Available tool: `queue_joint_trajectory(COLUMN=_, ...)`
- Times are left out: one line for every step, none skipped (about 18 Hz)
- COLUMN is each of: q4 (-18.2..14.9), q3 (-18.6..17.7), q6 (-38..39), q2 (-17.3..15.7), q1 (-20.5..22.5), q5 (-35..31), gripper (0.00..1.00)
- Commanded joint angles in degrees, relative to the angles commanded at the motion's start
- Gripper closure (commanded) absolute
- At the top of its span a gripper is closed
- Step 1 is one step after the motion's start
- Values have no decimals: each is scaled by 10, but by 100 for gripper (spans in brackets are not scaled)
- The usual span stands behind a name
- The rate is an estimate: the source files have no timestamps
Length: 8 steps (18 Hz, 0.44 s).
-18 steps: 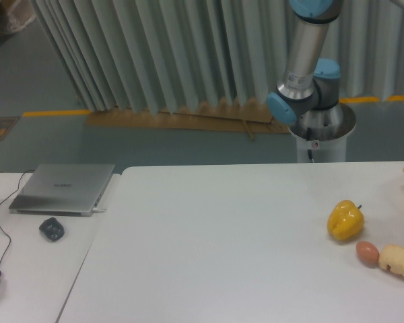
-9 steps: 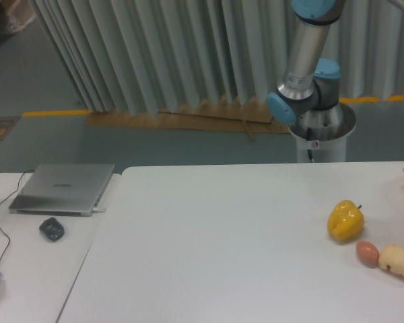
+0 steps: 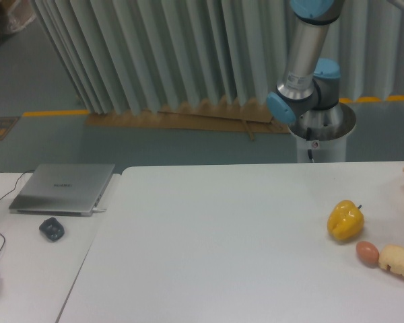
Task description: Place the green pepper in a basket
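camera view shows only the arm [image 3: 303,67] rising behind the table [image 3: 222,235]; its pincer is out of frame, the green pepper is not visible. the yellow pepper [image 3: 345,220] lies far right; taking it by mistake is the risk.

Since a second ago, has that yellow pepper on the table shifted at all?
No. The yellow pepper sits at the same spot on the white table, just up and left of the brown egg, as before.
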State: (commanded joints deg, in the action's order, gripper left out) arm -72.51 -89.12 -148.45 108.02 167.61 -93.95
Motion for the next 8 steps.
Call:
queue_joint_trajectory(q4=-2, q3=0, q6=0, q2=-1, q1=0, q5=0, gripper=0)
queue_joint_trajectory(q4=-3, q3=0, q6=1, q2=-5, q1=-2, q5=0, gripper=0)
queue_joint_trajectory(q4=-4, q3=0, q6=1, q2=-10, q1=-4, q5=0, gripper=0)
queue_joint_trajectory(q4=-6, q3=0, q6=2, q2=-13, q1=-9, q5=0, gripper=0)
queue_joint_trajectory(q4=-7, q3=0, q6=3, q2=-15, q1=-15, q5=-1, gripper=0)
queue_joint_trajectory(q4=-7, q3=-2, q6=4, q2=-18, q1=-17, q5=0, gripper=0)
queue_joint_trajectory(q4=-7, q3=-2, q6=2, q2=-18, q1=-17, q5=1, gripper=0)
queue_joint_trajectory(q4=-7, q3=-2, q6=3, q2=-19, q1=-18, q5=3, gripper=0)
